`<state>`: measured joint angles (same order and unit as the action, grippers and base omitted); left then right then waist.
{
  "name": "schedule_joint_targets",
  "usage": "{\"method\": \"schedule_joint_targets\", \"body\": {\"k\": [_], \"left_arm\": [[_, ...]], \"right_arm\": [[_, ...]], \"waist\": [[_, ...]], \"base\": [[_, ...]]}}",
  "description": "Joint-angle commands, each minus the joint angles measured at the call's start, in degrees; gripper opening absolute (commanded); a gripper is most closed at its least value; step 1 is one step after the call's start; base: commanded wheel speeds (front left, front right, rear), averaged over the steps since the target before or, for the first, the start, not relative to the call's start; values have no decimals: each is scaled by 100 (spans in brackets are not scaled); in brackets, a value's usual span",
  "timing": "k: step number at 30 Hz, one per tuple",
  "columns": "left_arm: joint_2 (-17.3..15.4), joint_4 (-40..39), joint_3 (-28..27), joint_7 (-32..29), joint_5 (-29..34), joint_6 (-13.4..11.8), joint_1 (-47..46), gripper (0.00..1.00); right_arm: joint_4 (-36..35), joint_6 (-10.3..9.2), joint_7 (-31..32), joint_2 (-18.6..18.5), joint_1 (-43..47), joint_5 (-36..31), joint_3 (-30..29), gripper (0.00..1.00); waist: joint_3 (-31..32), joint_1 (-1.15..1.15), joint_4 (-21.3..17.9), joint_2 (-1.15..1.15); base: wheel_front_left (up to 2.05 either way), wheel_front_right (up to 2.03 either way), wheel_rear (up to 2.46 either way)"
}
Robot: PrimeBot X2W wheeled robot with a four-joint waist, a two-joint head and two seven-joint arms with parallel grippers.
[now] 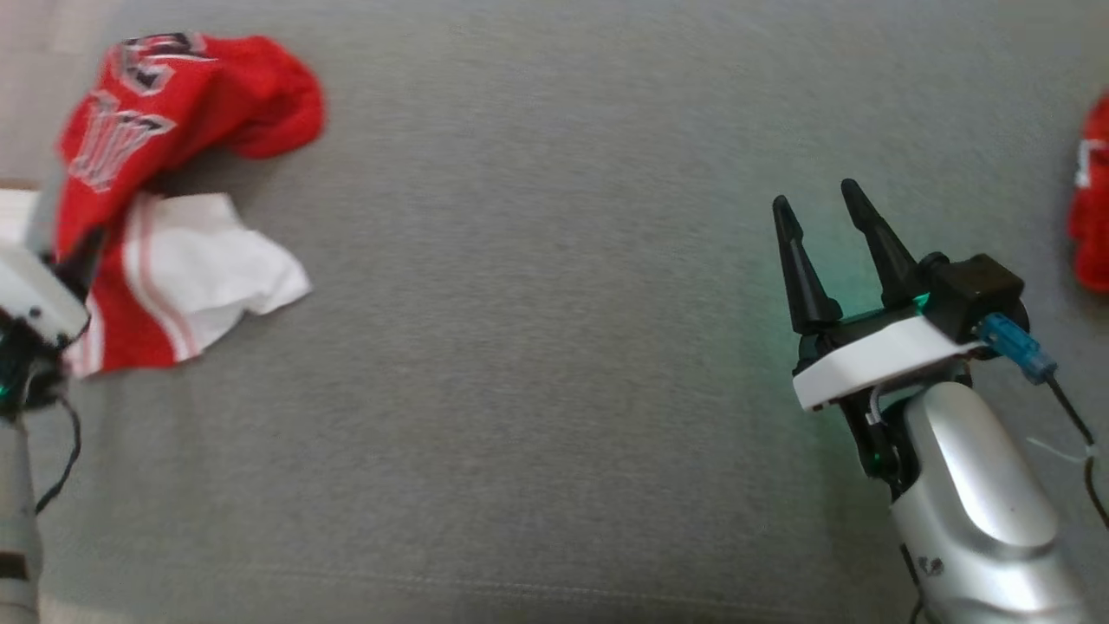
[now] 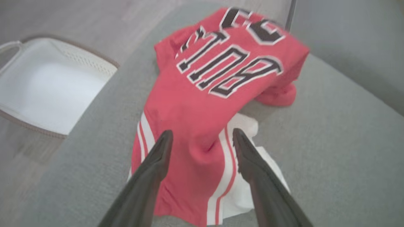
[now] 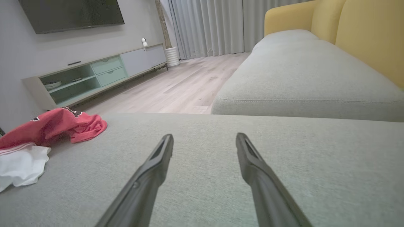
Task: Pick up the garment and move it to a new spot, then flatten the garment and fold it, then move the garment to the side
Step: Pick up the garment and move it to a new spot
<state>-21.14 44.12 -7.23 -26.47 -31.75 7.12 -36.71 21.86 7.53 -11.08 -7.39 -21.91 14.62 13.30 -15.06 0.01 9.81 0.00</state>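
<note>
The left gripper (image 2: 202, 132) is open, its two dark fingers spread apart and pointing at the near end of the garment (image 2: 195, 104), with a red fold showing between the tips; nothing is clamped, and whether the tips touch the cloth cannot be told. The garment is a red jersey with black letters edged in white, and a white part with red stripes lies crumpled under and beside it. In the head view it lies bunched at the far left of the grey sofa cushion (image 1: 554, 347), close to the cushion's edge. Beyond that edge, in the left wrist view, a white basket (image 2: 85, 58) with a perforated wall stands on the floor. The right gripper (image 1: 816, 195) is also open and holds nothing; it hovers over bare cushion well apart from the garment, toward the right side. At the right edge of the head view lies another red cloth (image 1: 1093, 199). The right wrist view looks across the cushion toward a yellow sofa back (image 3: 363, 37), a wooden floor (image 3: 176, 88) and a low cabinet (image 3: 94, 75).
</note>
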Motion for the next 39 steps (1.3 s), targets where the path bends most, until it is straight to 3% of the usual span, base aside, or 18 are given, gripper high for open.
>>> {"method": "schedule_joint_targets", "body": {"k": [1, 5, 12, 13, 14, 20, 27, 39], "left_arm": [[-395, -30, -128, -58, -21, 27, -208, 100], [-611, 816, -39, -374, 45, -2, -288, 100], [-597, 1560, 137, -574, -49, 24, -308, 100], [-614, 1569, 175, -498, -41, 27, -315, 40], [-627, 1568, 212, -407, -35, 29, -327, 0], [-729, 1285, 685, 54, 30, 34, -373, 0], [-1051, 385, 1639, 437, 129, 35, -478, 0], [-1291, -1730, 2748, 281, 65, 36, -831, 0]], "right_arm": [[-218, -4, -2, 45, -182, -36, 91, 100], [-260, -4, 1, 67, -211, -57, 59, 100], [-203, -4, -9, 71, -155, -41, 8, 100], [-186, -4, -7, 73, -146, -38, 3, 100], [-167, -4, -7, 75, -140, -32, -2, 100], [-21, -4, -81, 100, -69, 57, 76, 100], [227, -4, -214, 170, 161, 251, 166, 100], [373, -4, -335, 259, 354, 433, 256, 100]], "waist": [[-228, -1, -294, 0], [-323, -1, -539, 0], [-270, -1, -641, 0], [-241, -1, -632, 0], [-204, -1, -618, 0], [210, -1, -534, 0], [942, -1, -549, 0], [1539, -1, -1143, 0]], "base": [[0, 0, 0], [0, 0, 0], [0, 0, 0], [0, 0, 0], [0, 0, 0], [0, 0, 0], [0, 0, 0], [0, 0, 0]]}}
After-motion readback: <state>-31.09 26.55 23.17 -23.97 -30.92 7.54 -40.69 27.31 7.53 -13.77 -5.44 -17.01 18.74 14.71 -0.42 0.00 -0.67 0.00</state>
